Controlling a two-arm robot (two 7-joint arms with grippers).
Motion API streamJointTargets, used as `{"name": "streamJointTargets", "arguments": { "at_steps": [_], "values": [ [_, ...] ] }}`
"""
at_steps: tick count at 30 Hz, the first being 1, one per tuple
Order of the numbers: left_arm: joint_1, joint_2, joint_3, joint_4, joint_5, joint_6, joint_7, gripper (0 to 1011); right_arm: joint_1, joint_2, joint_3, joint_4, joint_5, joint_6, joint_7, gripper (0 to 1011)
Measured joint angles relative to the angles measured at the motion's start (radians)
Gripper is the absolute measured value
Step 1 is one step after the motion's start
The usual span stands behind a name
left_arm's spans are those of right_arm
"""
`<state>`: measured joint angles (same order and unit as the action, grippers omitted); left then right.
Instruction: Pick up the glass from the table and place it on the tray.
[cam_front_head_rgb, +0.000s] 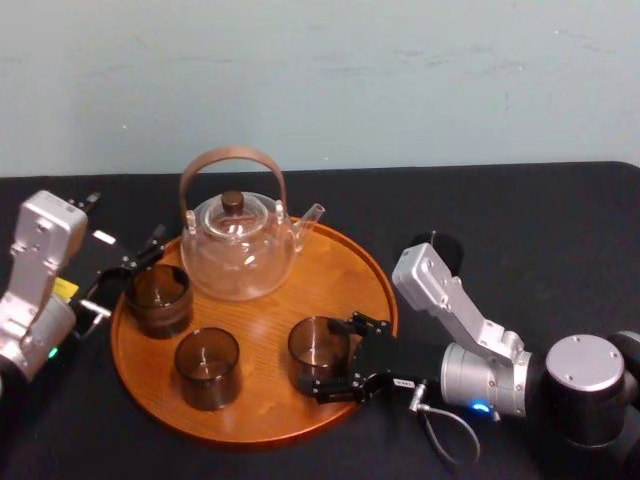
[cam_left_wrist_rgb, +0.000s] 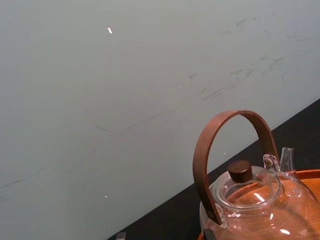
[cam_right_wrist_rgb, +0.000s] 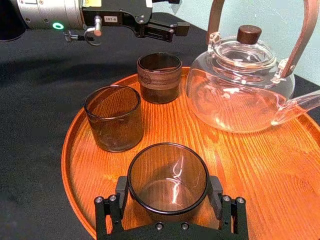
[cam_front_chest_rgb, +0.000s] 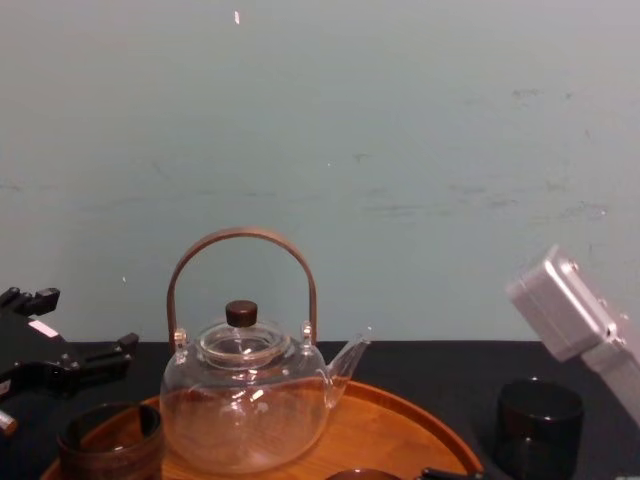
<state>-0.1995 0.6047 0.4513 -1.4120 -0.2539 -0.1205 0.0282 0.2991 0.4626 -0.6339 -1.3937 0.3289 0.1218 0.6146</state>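
The right pincer (cam_front_head_rgb: 338, 356) is reaching in over the near rim of the tray (cam_front_head_rgb: 300, 290), its jaws standing open on either side of the glass (cam_right_wrist_rgb: 167, 175), which is sitting between them with its base down on the wood. The clamp is open around the glass, not closed, though the pads (cam_right_wrist_rgb: 123, 192) are lying close along its wall in the right wrist view. A second smoky glass (cam_front_head_rgb: 207, 365) is standing just to this pincer's left, a banded cup (cam_front_head_rgb: 158, 298) farther off the same way, and the teapot (cam_front_head_rgb: 238, 250) is rising ahead of the tips at the tray's back. Across the tray, the left pincer (cam_front_head_rgb: 125, 275) is hanging beside the banded cup with its jaws apart and nothing in them, well away from the right pincer. The carrying part of the job appears done, the glass being off the black table (cam_front_head_rgb: 520, 220) and on the tray; what seems left is for the right pincer to draw back without tipping the glass or nudging its neighbour.
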Motion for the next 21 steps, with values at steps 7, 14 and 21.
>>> {"name": "streamJointTargets", "arguments": {
  "at_steps": [7, 14, 21],
  "values": [
    [0.000, 0.000, 0.000, 0.000, 0.000, 0.000, 0.000, 1001, 0.000, 0.000, 0.001, 0.000, 0.002, -0.001, 0.000, 1002],
    [0.000, 0.000, 0.000, 0.000, 0.000, 0.000, 0.000, 1001, 0.001, 0.000, 0.001, -0.001, 0.003, -0.003, 0.000, 1002],
    [0.000, 0.000, 0.000, 0.000, 0.000, 0.000, 0.000, 1001, -0.009, 0.016, 0.018, -0.017, 0.033, -0.017, 0.023, 1002]
  ]
}}
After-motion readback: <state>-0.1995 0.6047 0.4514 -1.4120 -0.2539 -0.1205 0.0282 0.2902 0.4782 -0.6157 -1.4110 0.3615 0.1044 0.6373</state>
